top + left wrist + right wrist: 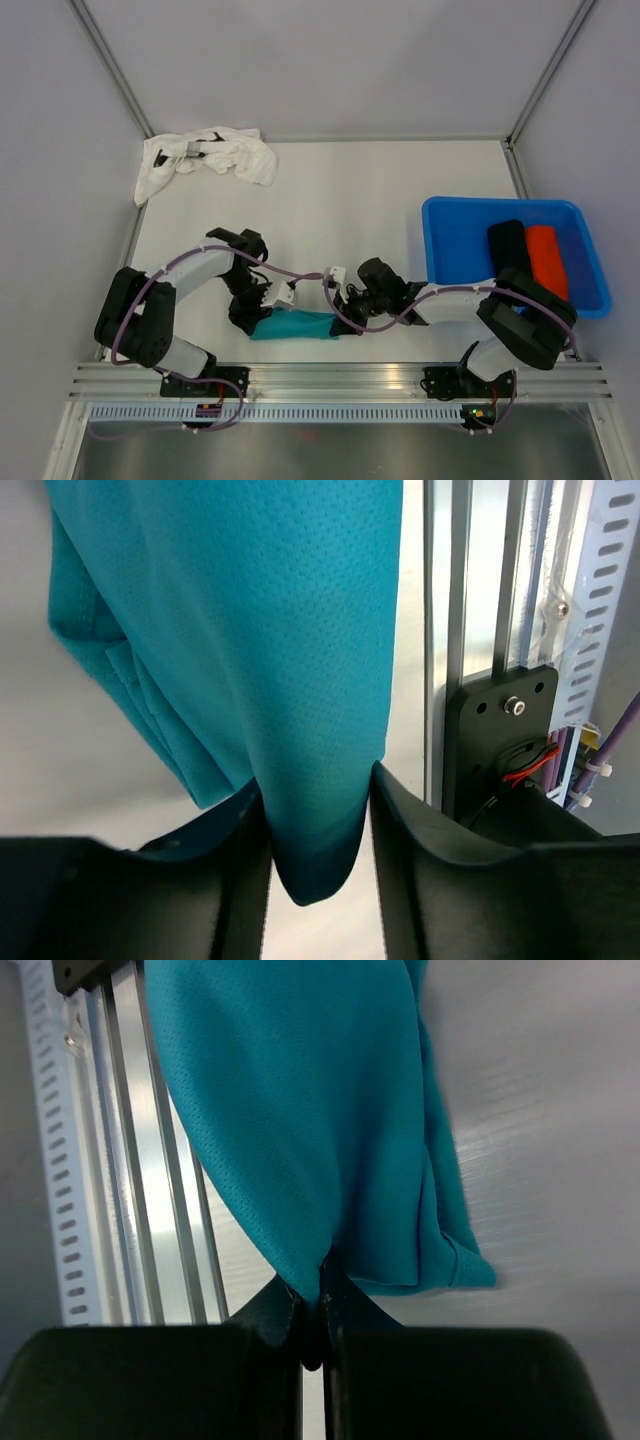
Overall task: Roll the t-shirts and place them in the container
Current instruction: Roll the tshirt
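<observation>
The teal t-shirt [292, 326] lies as a short roll near the table's front edge, stretched between my two grippers. My left gripper [250, 316] holds its left end; in the left wrist view the teal cloth [260, 630] fills the gap between the fingers of the gripper [318, 776]. My right gripper [338, 304] holds its right end; in the right wrist view the gripper [320, 1282] is pinched tight on a fold of the cloth [300, 1110]. The white t-shirt [210, 156] lies crumpled at the far left corner, away from both grippers.
A blue bin [440, 250] stands at the right, holding a black roll [508, 246] and a red roll [546, 258]. The aluminium rail [340, 378] runs along the near edge, just below the teal shirt; it shows in both wrist views [480, 580] [130, 1160].
</observation>
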{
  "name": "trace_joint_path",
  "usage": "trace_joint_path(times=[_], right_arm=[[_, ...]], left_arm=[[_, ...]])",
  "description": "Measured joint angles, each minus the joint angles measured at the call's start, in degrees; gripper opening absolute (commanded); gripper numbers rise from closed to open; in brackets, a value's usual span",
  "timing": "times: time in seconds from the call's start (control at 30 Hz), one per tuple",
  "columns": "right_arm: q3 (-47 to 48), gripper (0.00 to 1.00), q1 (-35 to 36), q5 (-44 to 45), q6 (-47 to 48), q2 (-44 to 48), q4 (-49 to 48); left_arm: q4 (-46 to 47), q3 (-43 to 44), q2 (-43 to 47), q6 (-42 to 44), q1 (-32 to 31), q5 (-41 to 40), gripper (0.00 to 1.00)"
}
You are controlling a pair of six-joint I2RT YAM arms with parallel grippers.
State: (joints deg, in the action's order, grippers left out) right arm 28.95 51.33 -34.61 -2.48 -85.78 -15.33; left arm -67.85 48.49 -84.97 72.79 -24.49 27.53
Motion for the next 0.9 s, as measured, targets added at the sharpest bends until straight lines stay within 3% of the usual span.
trace_joint_path(times=[0.1,0.43,0.47,0.57,0.6,0.87,0.9], right_arm=[[2.1,0.0,-2.8,-4.5,-6.2,-4.2,0.3],[5.0,0.0,-6.4,-11.2,-21.1,-9.9,-0.5],[5.0,0.0,-6.4,-11.2,-21.5,-9.9,-0.3],[5.2,0.0,-6.4,-11.4,-21.8,-9.9,0.4],[5.3,0.0,-6.4,-11.5,-21.8,-9.9,0.7],[5.3,0.0,-6.6,-13.4,-21.9,-9.6,2.8],[5.3,0.0,-6.6,-13.7,-22.0,-9.6,2.7]], left_arm=[[0.0,0.7,1.1,0.0,1.3,-0.6,0.56],[0.3,4.5,9.8,-1.5,3.2,-1.6,0.6],[0.4,4.5,9.7,-2.5,3.2,-1.5,0.57],[0.7,4.5,8.2,-5.5,3.3,-0.1,0.23],[0.7,4.5,7.4,-6.4,3.5,0.6,0.06],[-1.5,7.9,-1.0,-8.2,5.3,3.3,0.03],[-1.5,7.9,-2.6,-8.4,5.9,3.2,0.12]])
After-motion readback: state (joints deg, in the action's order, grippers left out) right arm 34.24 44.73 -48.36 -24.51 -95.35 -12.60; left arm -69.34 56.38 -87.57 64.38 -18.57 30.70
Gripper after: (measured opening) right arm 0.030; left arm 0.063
